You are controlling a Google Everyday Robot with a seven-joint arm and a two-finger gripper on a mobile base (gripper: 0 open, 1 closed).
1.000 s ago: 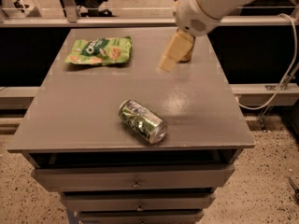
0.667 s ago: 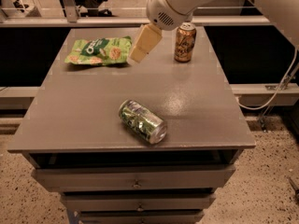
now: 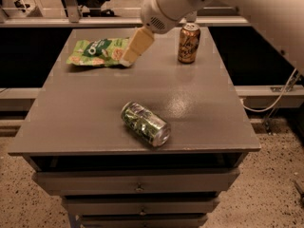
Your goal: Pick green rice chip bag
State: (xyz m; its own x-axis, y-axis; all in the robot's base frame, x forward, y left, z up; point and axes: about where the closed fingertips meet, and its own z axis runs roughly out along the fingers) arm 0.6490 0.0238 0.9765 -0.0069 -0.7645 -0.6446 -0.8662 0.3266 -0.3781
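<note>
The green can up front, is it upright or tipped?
Tipped: the crushed green can lies on its side, silver end forward. The end effector is at the right edge of the green rice chip bag.

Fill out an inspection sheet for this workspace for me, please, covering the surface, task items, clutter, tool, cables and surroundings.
Surface: grey table top, flat, with a light glare near the middle.
Job's things: green rice chip bag lies flat near the far left corner.
Clutter: crushed green-silver can on its side near the front edge; brown can upright at the far right.
Grippers: tool angled down from the arm, its tip at the bag's right end; contact cannot be told.
Cables: white cable hangs to the right, off the table.
Surroundings: drawers below the top; speckled floor.
</note>
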